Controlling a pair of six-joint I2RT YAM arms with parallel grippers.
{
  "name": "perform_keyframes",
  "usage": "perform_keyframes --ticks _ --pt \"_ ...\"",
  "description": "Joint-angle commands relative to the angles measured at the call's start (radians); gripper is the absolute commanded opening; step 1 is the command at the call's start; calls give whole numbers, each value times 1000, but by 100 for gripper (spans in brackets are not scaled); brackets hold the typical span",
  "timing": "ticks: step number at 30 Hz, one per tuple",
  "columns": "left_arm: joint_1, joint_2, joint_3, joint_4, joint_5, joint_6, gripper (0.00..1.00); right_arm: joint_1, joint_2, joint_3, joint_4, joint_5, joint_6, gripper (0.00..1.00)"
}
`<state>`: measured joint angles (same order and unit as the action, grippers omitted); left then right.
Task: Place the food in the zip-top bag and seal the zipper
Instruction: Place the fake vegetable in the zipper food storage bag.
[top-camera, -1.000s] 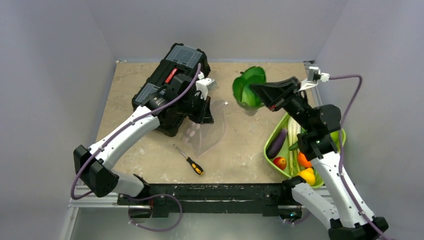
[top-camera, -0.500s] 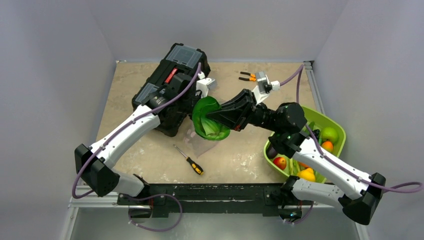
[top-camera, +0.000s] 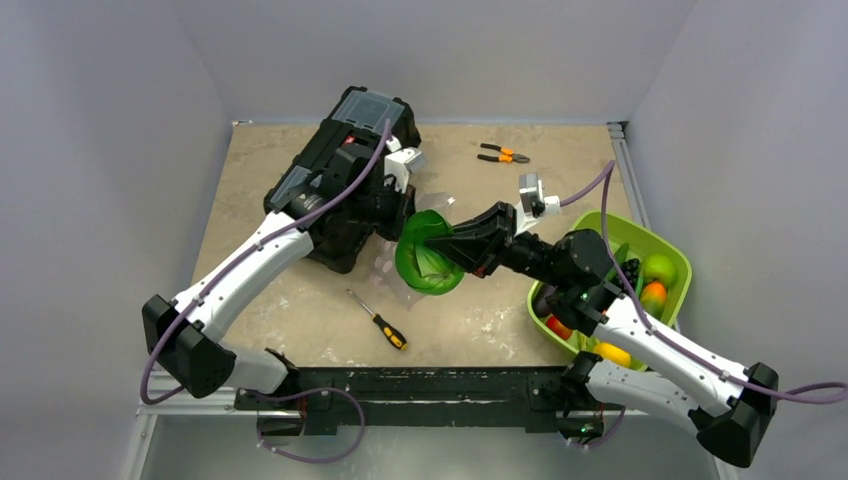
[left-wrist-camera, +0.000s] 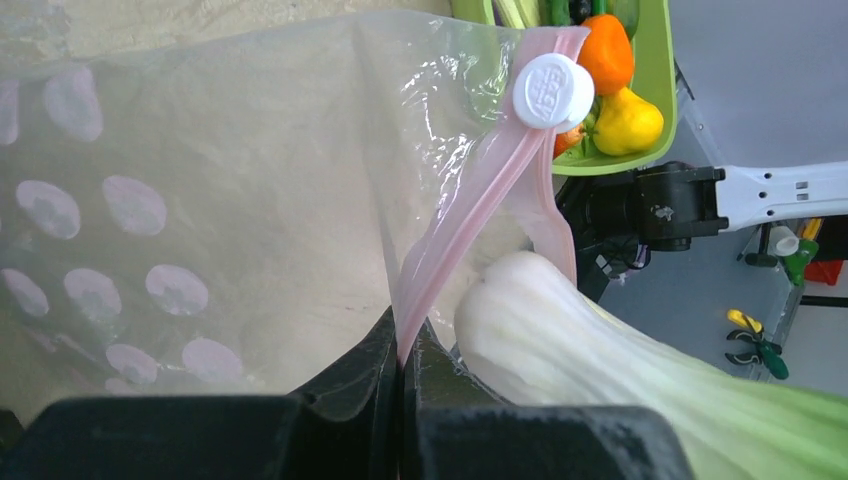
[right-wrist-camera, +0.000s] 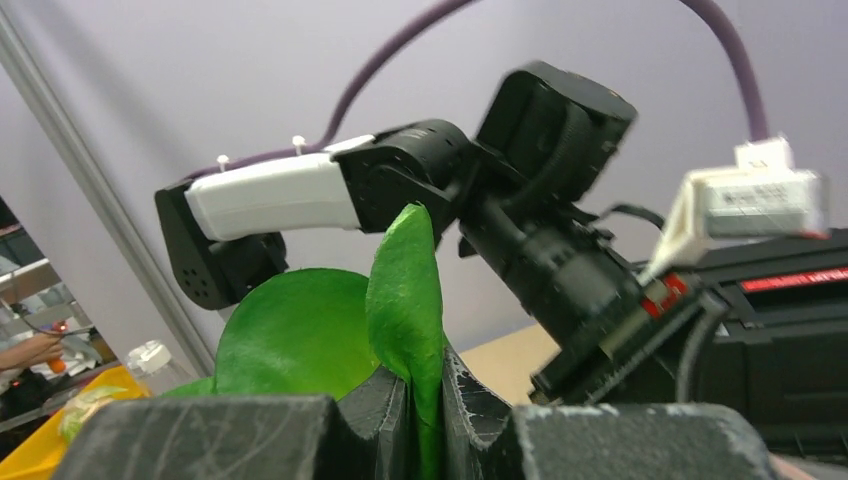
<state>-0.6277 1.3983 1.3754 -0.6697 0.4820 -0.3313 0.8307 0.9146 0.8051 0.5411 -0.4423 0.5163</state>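
The left gripper (left-wrist-camera: 403, 372) is clamped on the pink zipper (left-wrist-camera: 480, 190), one lip of the zip-top bag (left-wrist-camera: 250, 180) being lifted so that the mouth gapes. The right gripper (right-wrist-camera: 425, 400) is closed on a leaf of the leafy green (left-wrist-camera: 560, 340), whose white stem end is presented at that mouth, just beside the pink strip.

The bag is judged thin, limp and slippery, so the stiffer zipper edge is the sound place for a hold. The toy green is judged light, with thin leaves that bend and a bulkier stem.

Raised lettering is seen on a white round cap (left-wrist-camera: 553, 90) on the zipper, and a red label (right-wrist-camera: 810, 280) on the toolbox (top-camera: 340, 160) – neither can be read.
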Motion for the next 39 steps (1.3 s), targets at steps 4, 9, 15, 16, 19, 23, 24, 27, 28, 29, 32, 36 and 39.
perform_keyframes --ticks 4,9,15,16,19,23,24,27,28,29,32,36,39 --pt "19 -94 -46 132 58 -41 0 2 -45 -78 124 114 15 0" --pt "19 -74 -58 235 303 -87 0 2 -23 3 86 95 22 0" --pt "19 -40 -78 318 416 -160 0 2 18 17 101 17 16 0" --pt "19 -36 -78 318 414 -160 0 2 23 14 85 14 9 0" --pt "19 -31 -75 307 409 -157 0 2 13 -16 70 32 -2 0" --pt "19 -25 -77 313 414 -168 0 2 -29 -70 50 119 27 9" --pt "19 -23 -78 312 413 -169 0 2 -37 -82 61 125 40 12" --pt "19 -13 -77 307 410 -175 0 2 -43 -90 45 159 67 21" --pt "19 -11 -77 306 409 -176 0 2 -40 -84 22 186 77 23" --pt "20 -9 -78 306 410 -176 0 3 -36 -74 -12 215 93 25" --pt "19 -4 -78 300 396 -170 0 2 -21 -31 -142 304 129 33" --pt "19 14 -63 262 376 -158 0 3 33 86 -353 363 136 50" --pt "19 16 -62 256 367 -155 0 2 89 171 -473 341 129 64"
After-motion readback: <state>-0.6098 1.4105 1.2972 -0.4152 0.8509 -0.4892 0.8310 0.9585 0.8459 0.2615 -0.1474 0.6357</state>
